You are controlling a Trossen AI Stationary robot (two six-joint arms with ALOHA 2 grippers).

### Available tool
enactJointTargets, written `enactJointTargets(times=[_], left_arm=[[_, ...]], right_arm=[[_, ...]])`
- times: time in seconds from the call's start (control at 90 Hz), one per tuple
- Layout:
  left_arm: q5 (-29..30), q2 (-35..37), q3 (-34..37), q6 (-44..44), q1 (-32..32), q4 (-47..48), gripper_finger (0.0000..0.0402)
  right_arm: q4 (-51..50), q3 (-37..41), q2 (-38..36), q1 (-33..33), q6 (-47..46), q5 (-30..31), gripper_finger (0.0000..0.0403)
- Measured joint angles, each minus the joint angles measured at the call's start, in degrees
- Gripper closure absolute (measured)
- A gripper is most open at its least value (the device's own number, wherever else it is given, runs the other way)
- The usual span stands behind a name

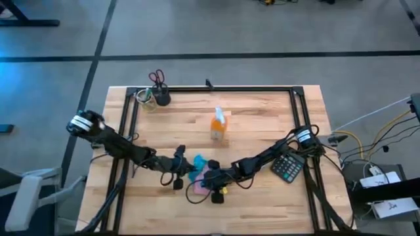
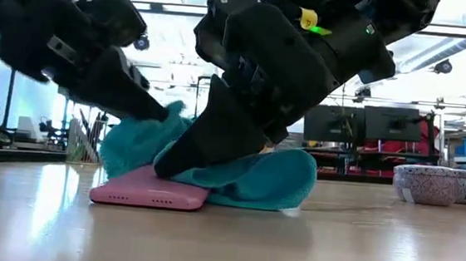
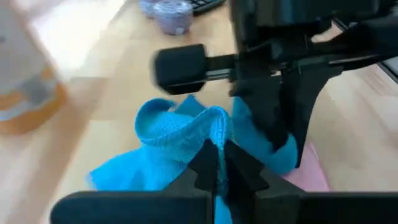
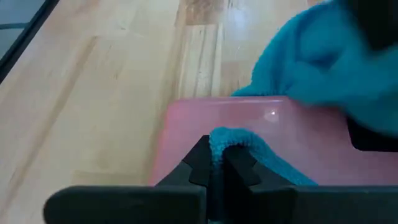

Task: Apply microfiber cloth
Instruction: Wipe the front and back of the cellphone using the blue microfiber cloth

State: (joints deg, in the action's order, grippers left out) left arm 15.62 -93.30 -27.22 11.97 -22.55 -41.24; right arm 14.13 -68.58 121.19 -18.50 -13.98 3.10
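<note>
- Already the task looks well under way, in my judgement: the microfiber cloth lies draped over one end of the pink phone, so it is on the surface to be wiped. What seems left is to draw it across the part of the pink face that is bare.
- Largest thing is the tabletop. Around both end effectors it gives much bare wood, mostly toward its far edge and toward the left arm's side. The black frame rails stand well apart from the work.
- Next, the left end effector is closed on a raised fold of the cloth, just beside the phone. The cloth bunches up from its fingertips.
- The right end effector is also closed, pinching a small edge of the cloth directly over the pink phone. In the low view it presses down onto the phone's end.
- The two end effectors stand very near each other, with the cloth between them. This is the tight place, I think: a wide stroke by one could pull the cloth from the other or bump it.
- The orange spray bottle stands beyond the end effectors, apart from them.
- The calculator lies beside the right arm, behind its end effector, so a stroke away from it should be free.
- The cup with scissors is far off, at the back corner.
</note>
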Motion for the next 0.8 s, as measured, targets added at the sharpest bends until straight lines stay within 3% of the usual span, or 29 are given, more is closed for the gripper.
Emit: enactJointTargets(times=[0.189, 0.356, 0.578, 0.8], left_arm=[[-4.19, -10.13, -7.95, -1.91, 0.59, -0.51, 0.0402], [-3.32, -10.79, -9.74, 0.29, 2.99, 4.76, 0.0402], [7.58, -8.60, -5.71, 1.46, 6.03, 5.23, 0.0402], [11.89, -8.41, 0.67, 6.86, 7.52, 5.70, 0.0401]], right_arm=[[-0.44, 0.07, -0.02, -0.04, -0.63, 0.40, 0.0403], [-0.33, 0.13, 0.00, -0.01, -1.49, 0.53, 0.0403], [-0.20, 0.35, -0.02, -0.59, -1.40, 1.02, 0.0403], [-0.42, 0.42, -0.81, -1.06, -0.17, 2.95, 0.0403]])
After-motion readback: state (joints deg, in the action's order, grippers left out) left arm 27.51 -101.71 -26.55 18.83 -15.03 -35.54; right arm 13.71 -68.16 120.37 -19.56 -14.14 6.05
